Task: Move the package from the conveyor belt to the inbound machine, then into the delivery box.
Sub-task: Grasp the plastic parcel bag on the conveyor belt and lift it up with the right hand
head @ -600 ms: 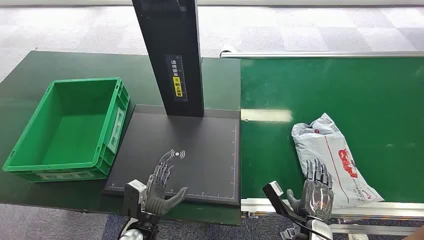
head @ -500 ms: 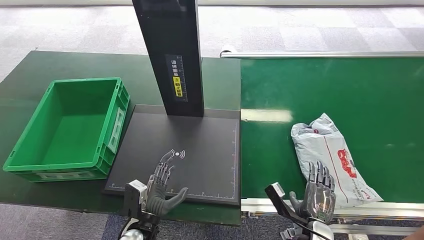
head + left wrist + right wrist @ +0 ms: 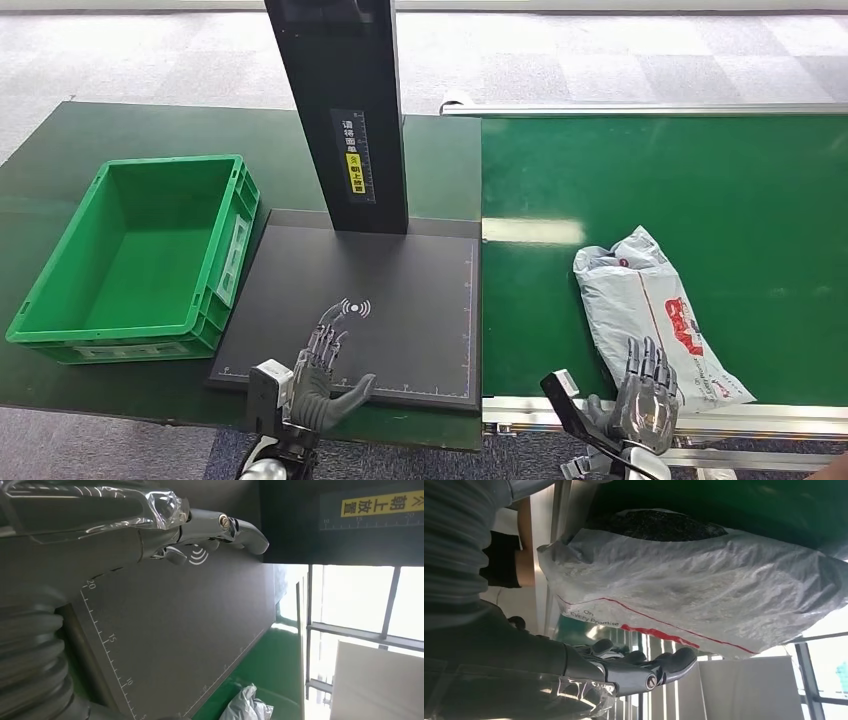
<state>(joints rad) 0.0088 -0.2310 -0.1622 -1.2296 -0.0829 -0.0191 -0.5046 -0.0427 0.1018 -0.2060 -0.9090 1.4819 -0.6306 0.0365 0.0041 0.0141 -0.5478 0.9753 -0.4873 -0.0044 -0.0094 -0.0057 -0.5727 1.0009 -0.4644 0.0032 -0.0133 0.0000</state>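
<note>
Package (image 3: 648,312), grey, red logo, dark print "Every Promise", on belt (image 3: 740,190) at 4 o'clock. Right hand (image 3: 644,398) spread, empty, just beside it. Left hand (image 3: 318,372) spread over scanner (image 3: 400,290).

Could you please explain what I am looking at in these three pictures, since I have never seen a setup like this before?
This is a humanoid robot at a parcel station. The wide picture comes from a camera on its head, looking down; the other two come from cameras at its wrists and appear turned sideways. On the right runs a green conveyor belt carrying a grey plastic package with red print. In the middle lies a black scanning platform, the inbound machine, with a dark post. On the left stands an empty green delivery box. The left hand is over the platform's near edge, fingers spread. The right hand is open beside the package's near end. Neither hand holds anything.
</note>
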